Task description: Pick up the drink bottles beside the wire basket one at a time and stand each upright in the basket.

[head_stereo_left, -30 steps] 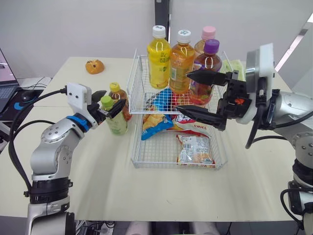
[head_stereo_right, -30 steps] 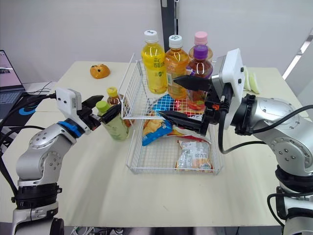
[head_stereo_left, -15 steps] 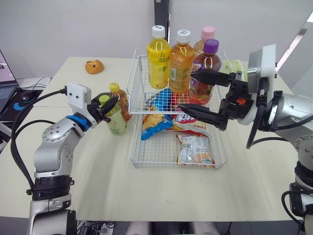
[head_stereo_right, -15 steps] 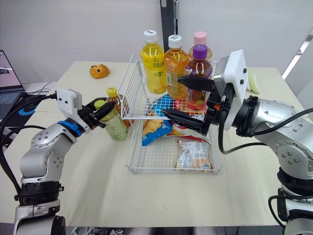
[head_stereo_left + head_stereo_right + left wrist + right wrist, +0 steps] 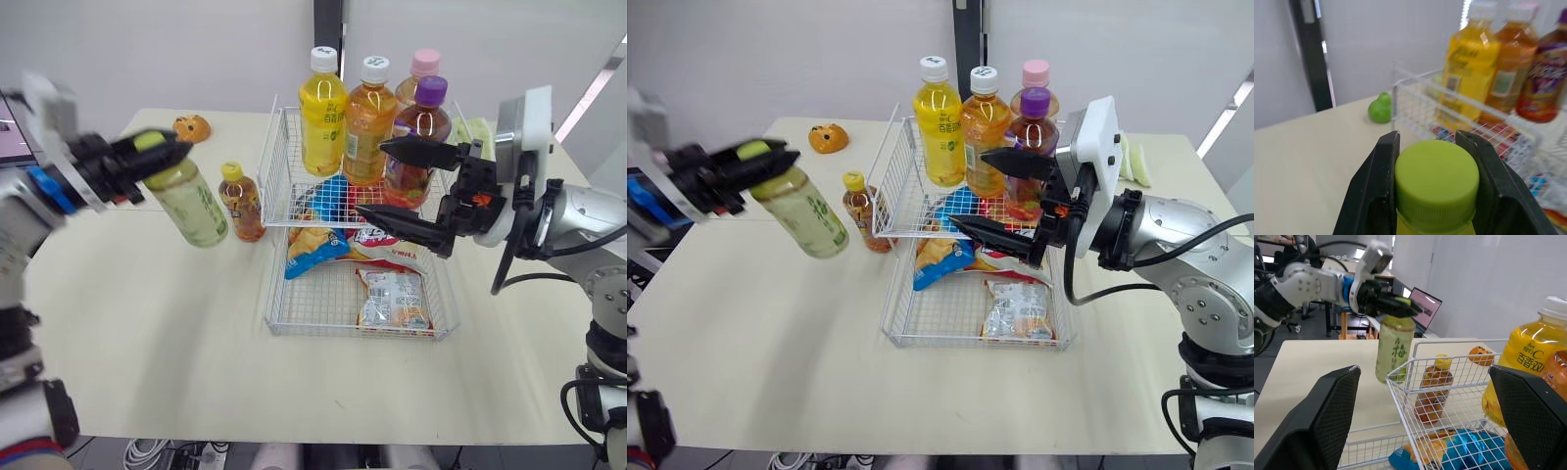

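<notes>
1. While the green-capped bottle (image 5: 188, 201) hung tilted above the counter (image 5: 176, 323) at the wire basket's (image 5: 277, 323) 9 o'clock, the left fingers (image 5: 168, 147) clenched only its cap, so a quick swing could twist it loose.
2. Its base might clip the amber bottle (image 5: 241, 203) standing just beside that 9 o'clock wall, or catch the rim.
3. Wire mesh formed the basket floor, so it could topple on landing.
4. The right fingers (image 5: 421, 154) hovered spread wide at the basket's 3 o'clock side, risking a collision.
</notes>
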You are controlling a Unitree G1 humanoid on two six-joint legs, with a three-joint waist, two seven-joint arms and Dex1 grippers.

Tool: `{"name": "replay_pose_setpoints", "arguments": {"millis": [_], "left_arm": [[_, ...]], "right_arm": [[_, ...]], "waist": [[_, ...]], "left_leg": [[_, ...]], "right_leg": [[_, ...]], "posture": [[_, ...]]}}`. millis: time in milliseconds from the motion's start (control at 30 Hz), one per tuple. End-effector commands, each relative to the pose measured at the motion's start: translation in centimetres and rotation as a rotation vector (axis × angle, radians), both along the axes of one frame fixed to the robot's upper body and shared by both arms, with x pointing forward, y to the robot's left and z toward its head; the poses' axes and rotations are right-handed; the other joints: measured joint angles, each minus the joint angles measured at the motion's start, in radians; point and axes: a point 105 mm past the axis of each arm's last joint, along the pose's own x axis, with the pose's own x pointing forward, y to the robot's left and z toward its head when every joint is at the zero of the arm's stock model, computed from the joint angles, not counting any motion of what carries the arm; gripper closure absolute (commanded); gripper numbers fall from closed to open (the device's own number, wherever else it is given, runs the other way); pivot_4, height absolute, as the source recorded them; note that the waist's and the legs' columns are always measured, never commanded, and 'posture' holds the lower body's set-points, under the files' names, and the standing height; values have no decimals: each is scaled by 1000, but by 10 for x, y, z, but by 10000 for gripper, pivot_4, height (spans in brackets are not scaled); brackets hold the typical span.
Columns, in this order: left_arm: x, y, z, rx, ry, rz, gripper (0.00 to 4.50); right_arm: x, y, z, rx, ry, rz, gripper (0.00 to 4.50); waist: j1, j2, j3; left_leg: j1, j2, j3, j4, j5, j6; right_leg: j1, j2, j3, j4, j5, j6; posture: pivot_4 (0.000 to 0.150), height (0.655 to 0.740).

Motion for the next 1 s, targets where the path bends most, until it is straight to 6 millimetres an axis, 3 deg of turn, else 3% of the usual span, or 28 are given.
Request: {"name": "replay_pose_setpoints", "arguments": {"millis": [33,333,500,800,1000], "left_arm": [[-20,-8,40,29,-68,-103,31157],[-40,-52,108,39,-169,-351,31157],[-40,-91,120,48,-207,-527,31157],[-25,-159,97,59,-230,-722,31157],[12,-186,47,143,-268,-644,31157]], "right_arm": [[-4,-1,11,14,-56,16,0],[-3,-7,8,-20,-70,-28,0],[-5,-11,9,-24,-74,-70,0],[-15,-19,7,-42,-79,-177,0],[-25,-23,3,-28,-73,-251,0]], "waist": [[-2,0,0],[-3,0,0],[-3,0,0],[-3,0,0],[-4,1,0]], "left_leg": [[0,0,0,0,0,0],[-2,0,0,1,0,0],[-2,0,0,2,0,0],[-4,0,0,4,0,0],[-3,0,0,5,0,0]], "right_leg": [[0,0,0,0,0,0],[-1,1,0,0,0,0],[-1,1,0,1,0,0],[-2,1,0,1,0,0],[-1,1,1,2,0,0]], "posture": [[1500,7400],[1500,7400],[1500,7400],[1500,7400],[1500,7400]]}}
